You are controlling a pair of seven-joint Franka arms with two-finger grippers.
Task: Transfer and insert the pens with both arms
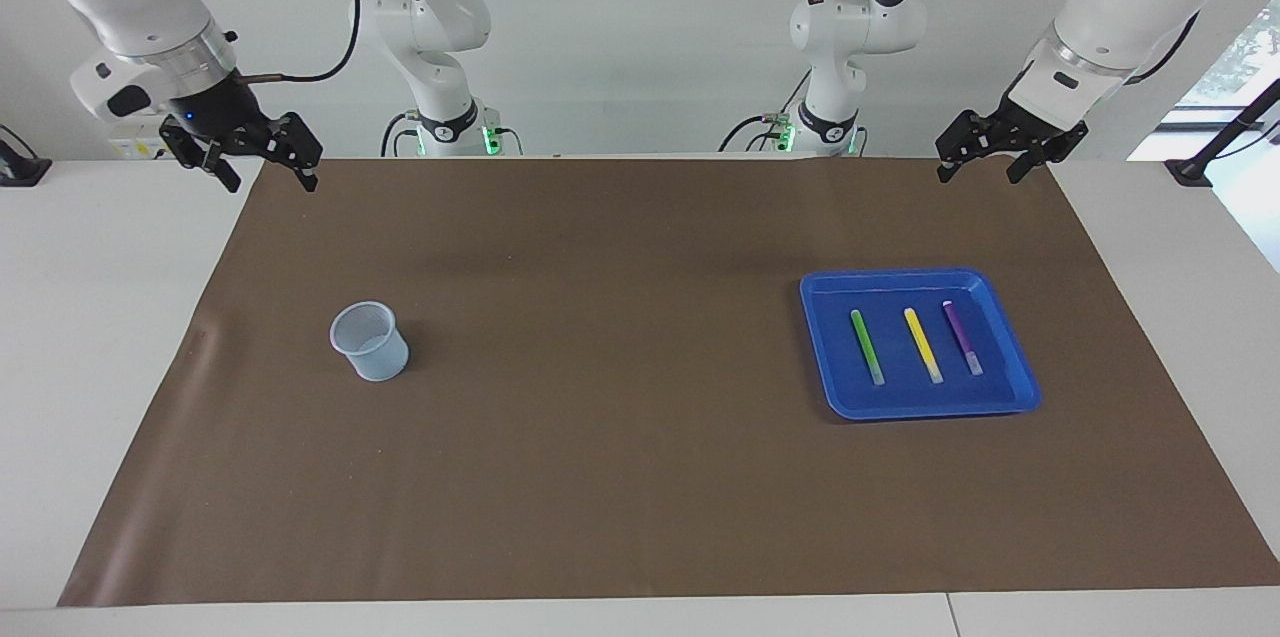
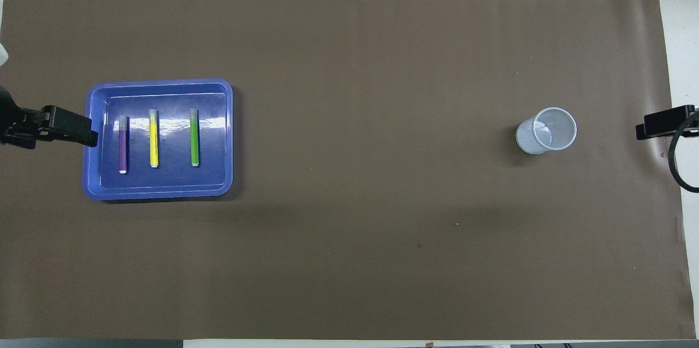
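Note:
Three pens lie side by side in a blue tray (image 1: 930,410) toward the left arm's end: green (image 1: 867,346), yellow (image 1: 923,345) and purple (image 1: 963,338). Overhead they show as purple (image 2: 123,145), yellow (image 2: 154,139) and green (image 2: 194,137) in the tray (image 2: 158,193). My left gripper (image 1: 983,171) is open and empty, raised over the mat's edge at that end, apart from the tray; its fingers (image 2: 71,127) show overhead. My right gripper (image 1: 270,179) is open and empty, raised over the mat's edge at the right arm's end.
A pale translucent cup (image 1: 370,342) stands upright on the brown mat (image 1: 620,437) toward the right arm's end; it also shows overhead (image 2: 546,130). White table (image 1: 90,317) borders the mat on both ends.

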